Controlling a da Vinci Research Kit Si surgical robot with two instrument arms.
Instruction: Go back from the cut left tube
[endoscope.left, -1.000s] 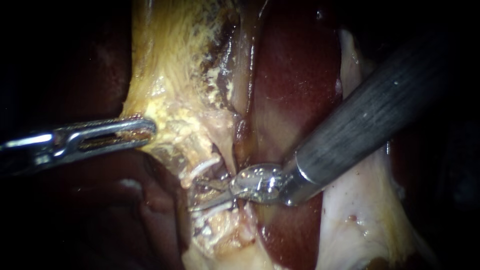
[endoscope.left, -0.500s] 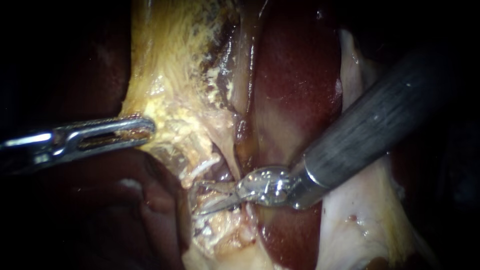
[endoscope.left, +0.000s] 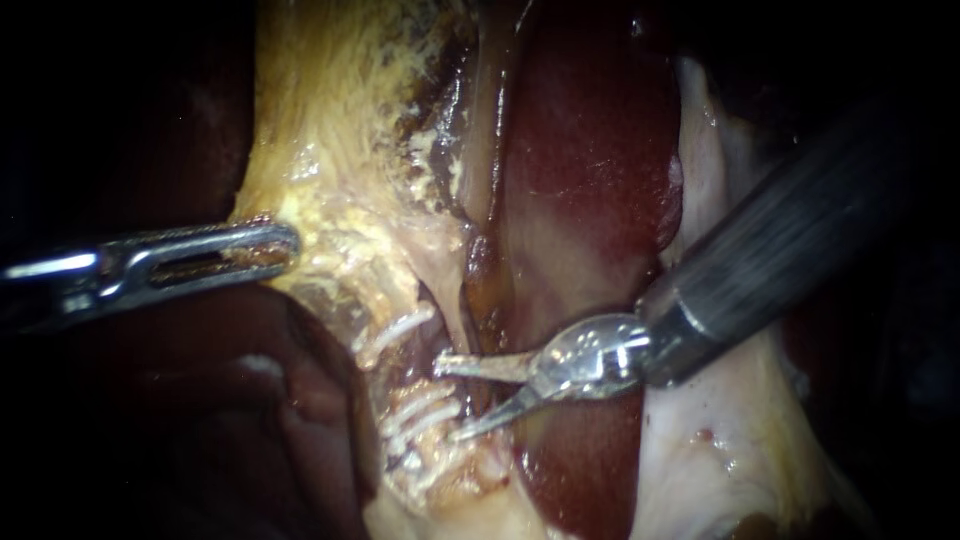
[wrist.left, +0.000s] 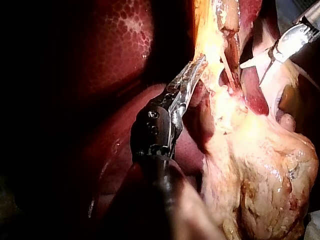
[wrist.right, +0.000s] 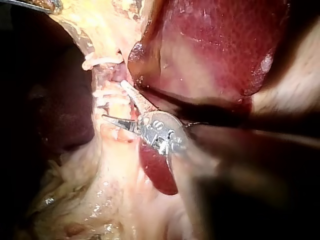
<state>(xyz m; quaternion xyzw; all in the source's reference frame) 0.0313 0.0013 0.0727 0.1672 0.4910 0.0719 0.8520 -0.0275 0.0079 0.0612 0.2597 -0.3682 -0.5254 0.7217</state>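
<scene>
The right instrument, entering from the upper right, holds its two slim jaws parted in a narrow V with nothing between them, both tips just beside the cut tube at the inner edge of the liver. The tube runs down the strip of pale tissue beside that dark red lobe. One white clip crosses its upper stump and a cluster of clips crosses the lower one, with a dark gap between the two ends. The upper jaw tip lies level with that gap; the lower tip sits close to the lower clips, though contact cannot be judged. At the left edge of the yellowish tissue above the tube, the left instrument has its slotted jaws clenched on a fold of that tissue. The left wrist view shows the same grasp, with the right instrument spread open beyond it. The right wrist view shows the open jaws beside the clipped stumps
</scene>
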